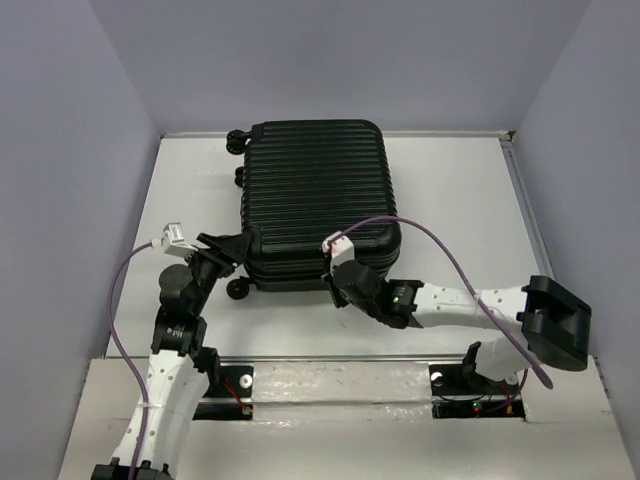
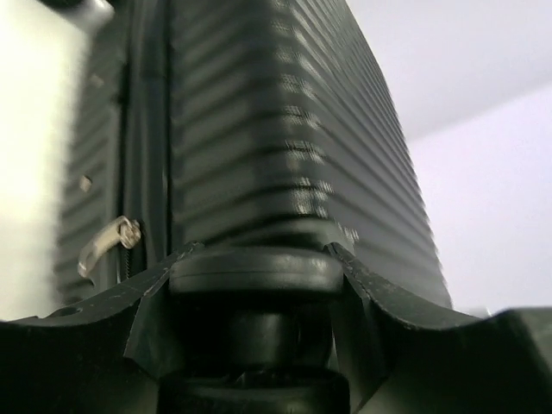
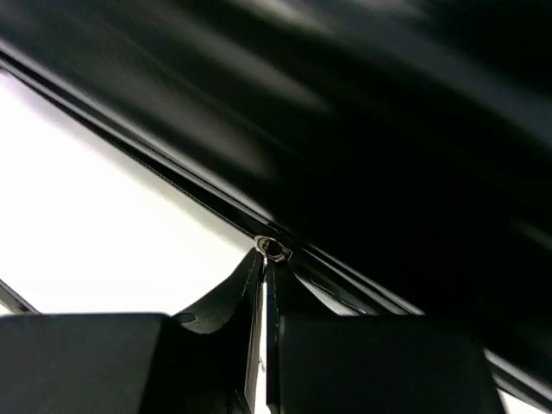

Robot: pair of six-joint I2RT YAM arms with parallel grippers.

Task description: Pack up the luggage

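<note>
White bench (image 1: 450, 200) with one small black hard-shell ribbed suitcase, the luggage (image 1: 315, 190), lying flat and closed. It sits against the far edge, left of centre, its wheeled end facing the bench's left edge.

Hazards: the shell is light and rests on a smooth top. A pull from either arm could slide or swivel the whole case toward the near edge instead of running the zip. The left gripper (image 1: 228, 248) at the case's near-left corner appears clenched around a round black caster wheel (image 2: 254, 272). A caster swivels, so it probably makes a poor anchor, and the case may twist about it. The right gripper (image 1: 338, 272), at the case's near side, is pinched nearly closed at a small metal zip slider (image 3: 272, 249). Whether the tab is truly caught between the fingers cannot be told. A thin tab could slip free if the pull strays off the track line.

Count: one bench; one suitcase; two arms; two purple cables (image 1: 440, 245); four casters, as far as can be made out; two zip pulls, the second a pale loop (image 2: 105, 246).
</note>
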